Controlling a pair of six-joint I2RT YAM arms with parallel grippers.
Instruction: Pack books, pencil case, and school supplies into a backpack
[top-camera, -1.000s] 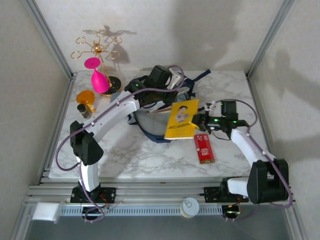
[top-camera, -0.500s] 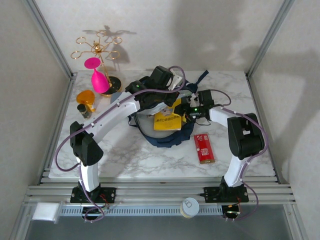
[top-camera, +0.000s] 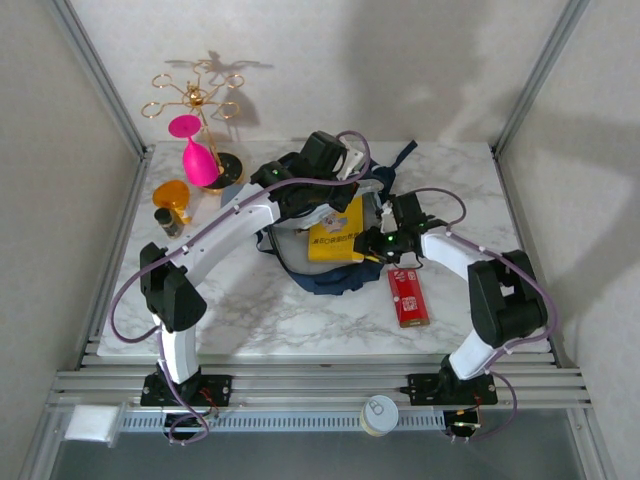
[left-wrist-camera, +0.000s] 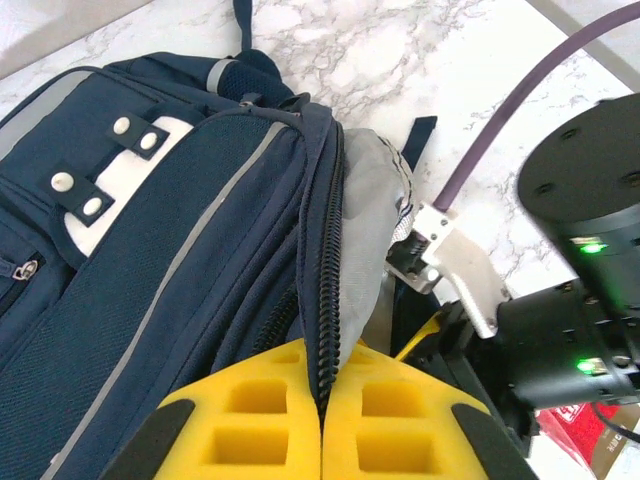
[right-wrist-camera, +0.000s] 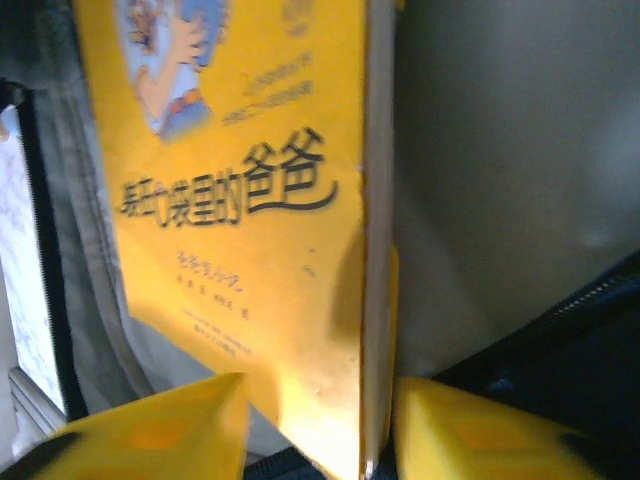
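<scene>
Backpack (left-wrist-camera: 150, 250) zipper pinched by left fingers (left-wrist-camera: 270, 420); right fingers (right-wrist-camera: 440, 425) are open at yellow book (right-wrist-camera: 240, 200).

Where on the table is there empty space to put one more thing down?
The marble table is bare along the near edge, left of the red pack, and in the far right corner beyond the backpack. It is crowded at the far left around the pink glass and orange object.
</scene>
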